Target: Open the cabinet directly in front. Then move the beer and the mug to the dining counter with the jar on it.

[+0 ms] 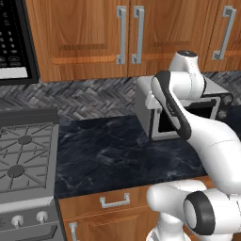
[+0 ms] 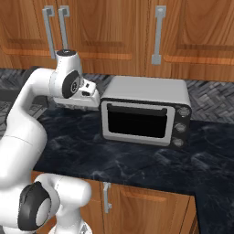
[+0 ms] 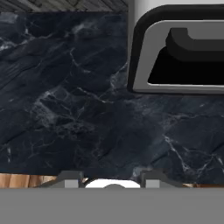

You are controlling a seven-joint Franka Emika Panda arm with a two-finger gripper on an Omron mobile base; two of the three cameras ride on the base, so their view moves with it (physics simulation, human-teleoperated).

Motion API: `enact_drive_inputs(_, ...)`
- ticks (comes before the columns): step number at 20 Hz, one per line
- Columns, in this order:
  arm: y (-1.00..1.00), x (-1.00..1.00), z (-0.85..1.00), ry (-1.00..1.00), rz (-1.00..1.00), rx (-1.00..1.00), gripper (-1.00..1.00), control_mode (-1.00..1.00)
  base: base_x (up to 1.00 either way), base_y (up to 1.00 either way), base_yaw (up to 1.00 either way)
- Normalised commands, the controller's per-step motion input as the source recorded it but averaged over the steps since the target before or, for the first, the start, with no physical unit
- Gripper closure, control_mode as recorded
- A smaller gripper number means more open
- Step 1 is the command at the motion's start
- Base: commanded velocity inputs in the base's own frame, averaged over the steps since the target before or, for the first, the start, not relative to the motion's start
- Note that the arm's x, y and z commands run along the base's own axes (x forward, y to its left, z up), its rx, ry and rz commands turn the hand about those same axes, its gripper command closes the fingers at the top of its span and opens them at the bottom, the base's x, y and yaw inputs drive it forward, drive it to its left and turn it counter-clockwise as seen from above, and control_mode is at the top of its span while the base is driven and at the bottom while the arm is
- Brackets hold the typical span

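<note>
Nearest, low wooden drawer fronts (image 1: 113,207) with small silver handles, under the front edge of a black white-veined marble countertop (image 1: 108,155). On the left, a gas stove (image 1: 23,160) with grey grates and knobs along its front.

Rising over the counter, the white robot arm (image 1: 197,141), bent at the elbow, hand turned down toward the marble. Gripper (image 3: 113,181) seen from the hand view as two small finger stubs at the bottom, spread apart, nothing between them; looks open, though tips barely visible.

Farther back on the counter, a silver toaster oven (image 2: 146,114) with dark glass door and knobs down its right side, just beside the arm's wrist. Behind it, grey herringbone backsplash (image 1: 84,99).

Farthest and highest, the cabinet (image 1: 94,33): reddish-brown wood, both panelled doors shut, two long vertical silver bar handles (image 1: 129,35) side by side at the centre seam. Black microwave (image 1: 14,37) at upper left.
</note>
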Motion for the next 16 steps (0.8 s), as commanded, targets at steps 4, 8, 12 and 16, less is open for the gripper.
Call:
enact_drive_inputs(4,0.00,-0.29,0.04,-0.14,0.00,0.00,-1.00,-1.00,0.00,0.00,0.00)
enact_drive_inputs(8,0.00,-0.66,0.31,-0.43,0.00,0.00,-1.00,-1.00,0.00,0.00,0.00)
enact_drive_inputs(12,0.00,-0.80,0.43,-0.51,0.03,0.00,-1.00,-1.00,0.00,0.00,0.00)
enact_drive_inputs(16,0.00,-0.75,0.60,-0.57,0.02,0.00,-1.00,-1.00,0.00,0.00,0.00)
